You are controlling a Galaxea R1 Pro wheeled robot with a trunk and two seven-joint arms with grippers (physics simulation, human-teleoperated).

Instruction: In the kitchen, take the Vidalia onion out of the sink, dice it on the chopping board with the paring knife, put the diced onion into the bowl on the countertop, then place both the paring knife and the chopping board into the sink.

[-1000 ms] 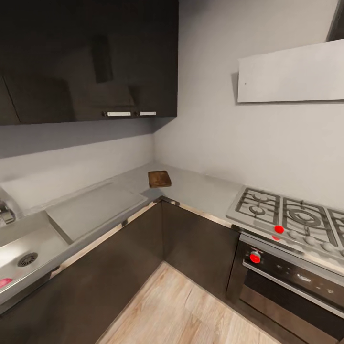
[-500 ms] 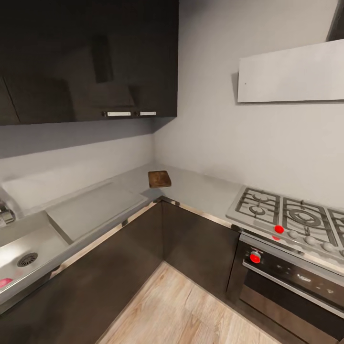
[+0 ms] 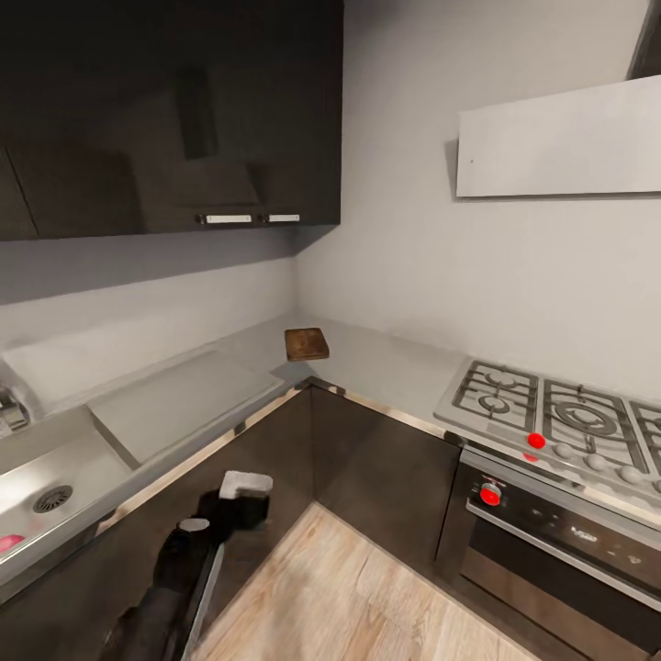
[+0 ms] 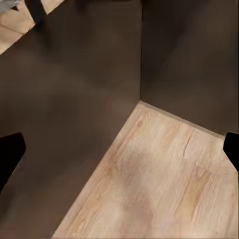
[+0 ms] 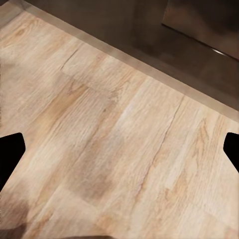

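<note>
The dark brown chopping board (image 3: 306, 344) lies on the grey countertop (image 3: 386, 367) in the far corner. At the left edge, the steel sink (image 3: 83, 464) shows its round drain, and the pink Vidalia onion (image 3: 7, 542) sits in the basin, cut off by the picture's border. My left arm reaches up at the lower left in front of the dark cabinets, its wrist end (image 3: 240, 500) well below the counter. The left gripper (image 4: 119, 152) is open over floor and cabinet. The right gripper (image 5: 119, 152) is open over wooden floor. The paring knife and bowl are out of view.
A flat drainboard (image 3: 179, 399) lies between the sink and the corner. A gas hob (image 3: 560, 418) with red knobs sits over an oven (image 3: 560, 537) at the right. Dark wall cabinets (image 3: 165, 110) hang above. Wooden floor (image 3: 367, 597) lies between the cabinet runs.
My left arm has come up into the head view at the lower left; a second ago it was not there. The kitchen has stayed in place.
</note>
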